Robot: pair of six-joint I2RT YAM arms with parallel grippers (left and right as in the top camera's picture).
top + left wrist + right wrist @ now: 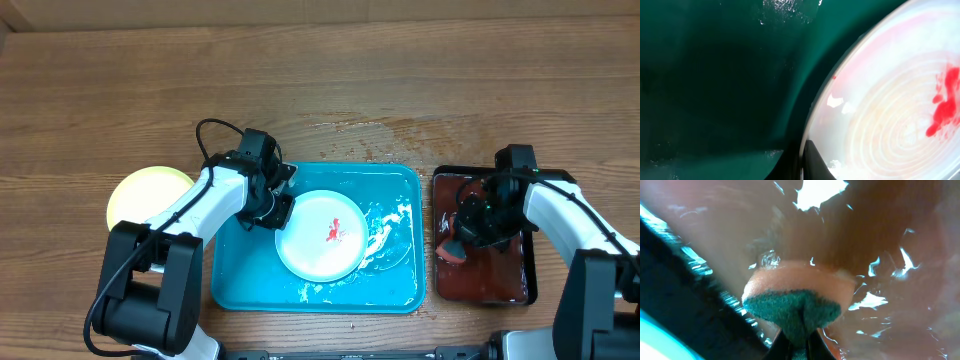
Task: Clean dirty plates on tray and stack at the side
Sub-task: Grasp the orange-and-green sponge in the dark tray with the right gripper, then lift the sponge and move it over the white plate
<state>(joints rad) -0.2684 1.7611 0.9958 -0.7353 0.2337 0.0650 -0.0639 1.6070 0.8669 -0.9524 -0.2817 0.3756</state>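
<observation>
Because the white plate (318, 235), lying sauce-smeared in the wet turquoise tray (400, 290), looks light, stiff and slippery, its thin left rim, which the left tool (275, 211) pinches, seems the surest hold, while the right tool (460, 240) clamps a soft sponge (795, 305).

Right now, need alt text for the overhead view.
A white plate with a red smear lies in a wet blue tray, the left gripper shut on its left rim. The right gripper holds a sponge in a black tray of brown liquid; a yellow plate sits on the table, left.
</observation>
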